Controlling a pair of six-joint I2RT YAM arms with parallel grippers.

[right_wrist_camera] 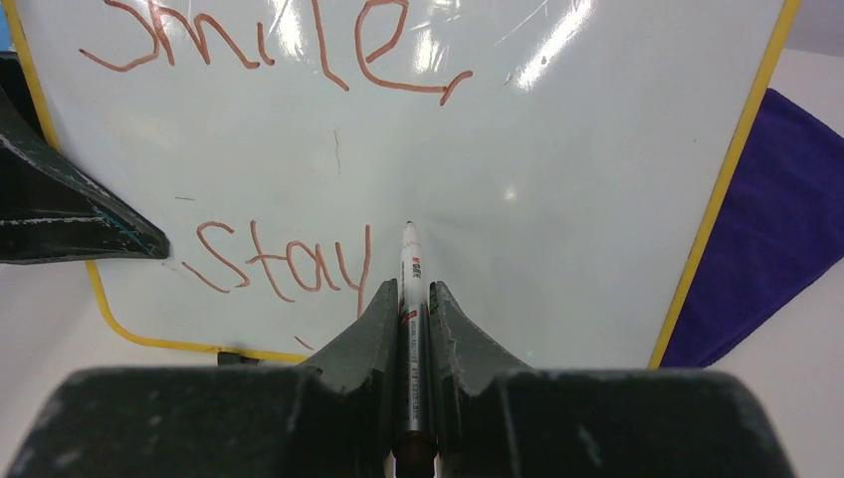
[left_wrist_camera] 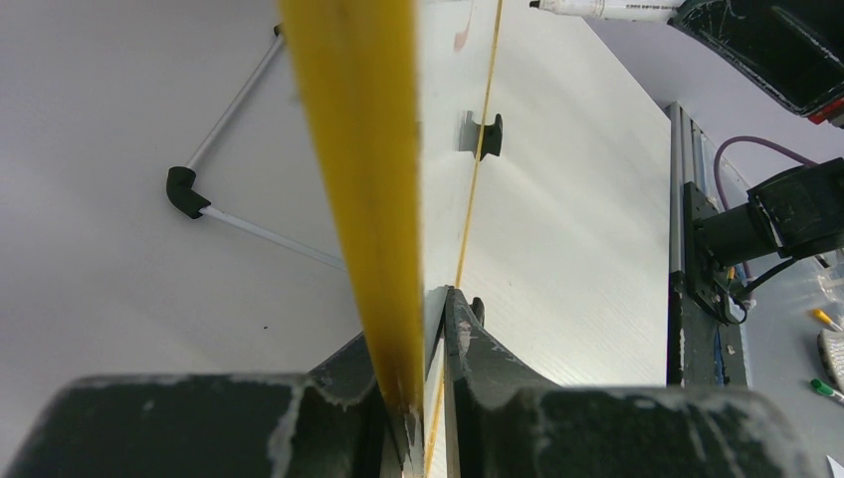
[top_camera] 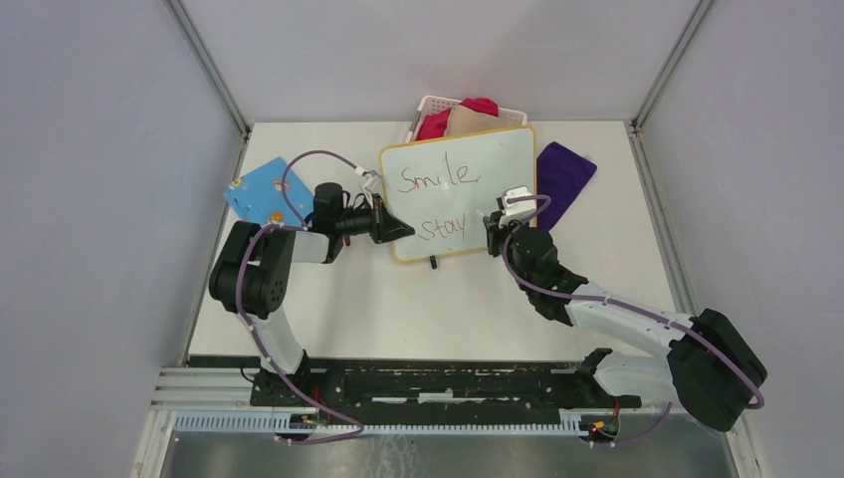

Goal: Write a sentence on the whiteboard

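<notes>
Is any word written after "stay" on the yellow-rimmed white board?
No: right of the red handwritten "stay" the yellow-rimmed white board is bare to its rim.

The left arm (top_camera: 254, 274) and right arm (top_camera: 637, 324) have black joints, white link shells and a trailing purple cable (top_camera: 316, 152). The right gripper (right_wrist_camera: 413, 287) has dark wedge-shaped fingers (right_wrist_camera: 370, 334), their edges scuffed pale.

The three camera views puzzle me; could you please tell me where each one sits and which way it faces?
Top external: above and behind the robot, looking down at the table; both arms show.
Left wrist: sights along the whiteboard rim, clamped in the left gripper.
Right wrist: faces the board over the marker, held by the right gripper.
Shared: both wrist views show the marker; all three show the whiteboard.
</notes>
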